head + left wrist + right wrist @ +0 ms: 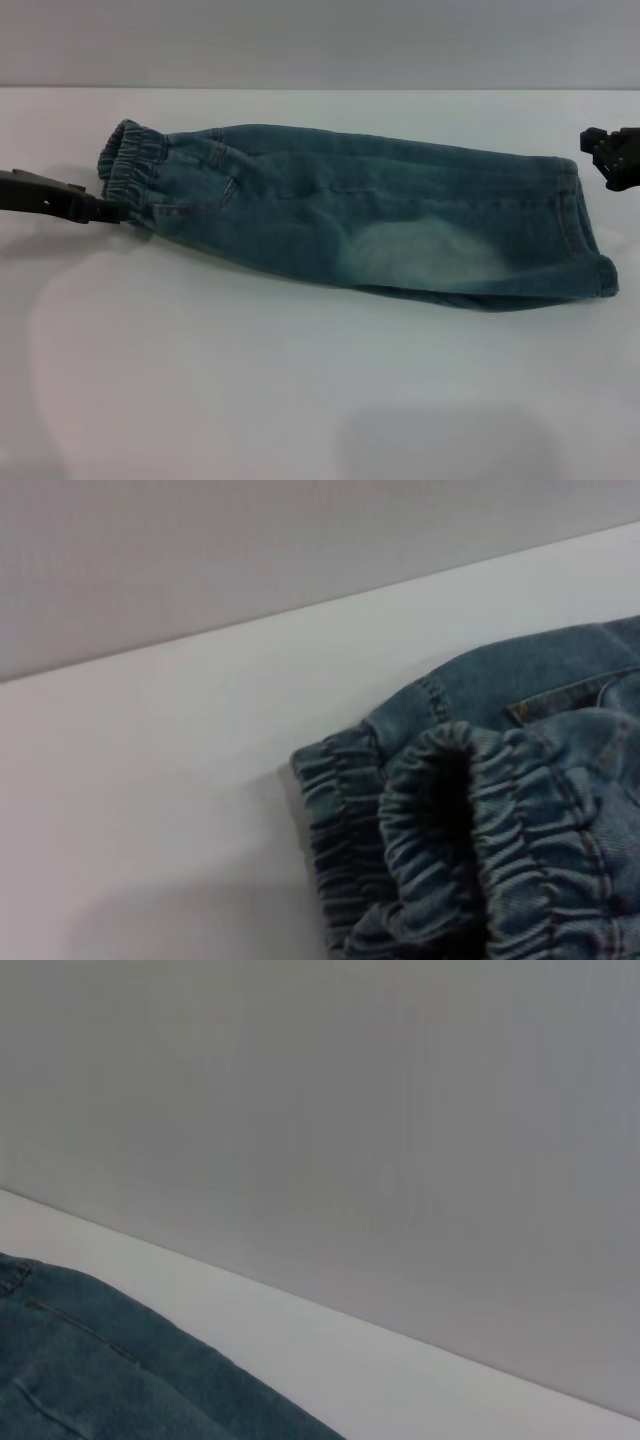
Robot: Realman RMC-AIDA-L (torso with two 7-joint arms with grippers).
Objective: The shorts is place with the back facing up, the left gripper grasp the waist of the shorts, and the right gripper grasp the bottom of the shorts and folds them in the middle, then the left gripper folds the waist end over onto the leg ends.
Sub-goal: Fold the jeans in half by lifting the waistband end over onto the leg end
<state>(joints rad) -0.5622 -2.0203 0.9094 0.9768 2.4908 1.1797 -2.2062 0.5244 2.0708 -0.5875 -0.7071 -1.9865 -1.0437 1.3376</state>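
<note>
The blue denim shorts (360, 215) lie folded lengthwise on the white table (300, 380), waist to the left and leg ends to the right. The elastic waistband (130, 165) fills the lower right of the left wrist view up close, as gathered denim (470, 830). My left gripper (108, 210) comes in low from the left and is shut on the near corner of the waist. My right gripper (606, 160) hovers open just off the far right corner of the leg ends (585, 235), holding nothing. The right wrist view catches only one edge of the shorts (90, 1370).
The table's far edge meets a plain grey wall (320, 40). Bare white surface stretches in front of the shorts toward me.
</note>
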